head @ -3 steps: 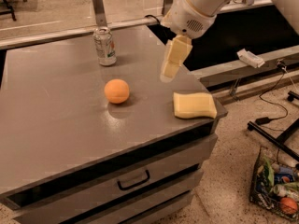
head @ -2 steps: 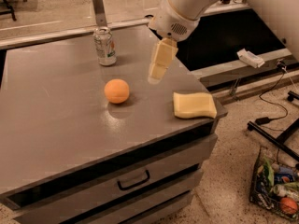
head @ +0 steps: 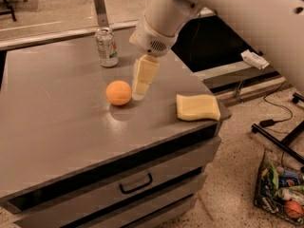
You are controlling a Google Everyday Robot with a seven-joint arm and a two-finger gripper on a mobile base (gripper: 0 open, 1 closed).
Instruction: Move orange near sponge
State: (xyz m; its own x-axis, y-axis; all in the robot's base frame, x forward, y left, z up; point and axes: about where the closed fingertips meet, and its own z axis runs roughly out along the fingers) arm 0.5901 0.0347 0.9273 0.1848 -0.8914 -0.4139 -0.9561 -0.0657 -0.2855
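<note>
The orange is a round light-orange fruit resting on the grey cabinet top near its middle. The sponge is a pale-yellow pad lying flat at the cabinet's right front corner. My gripper hangs from the white arm, pointing down, just to the right of the orange and well above the surface. It stands between the orange and the sponge and holds nothing that I can see.
A drink can stands upright at the back of the cabinet top, behind the orange. The cabinet has drawers below. A wire basket of items sits on the floor at the right. A metal stand's legs are on the floor nearby.
My gripper has moved left and down, from above the sponge side to above and just right of the orange. The orange, sponge and can have not moved.
</note>
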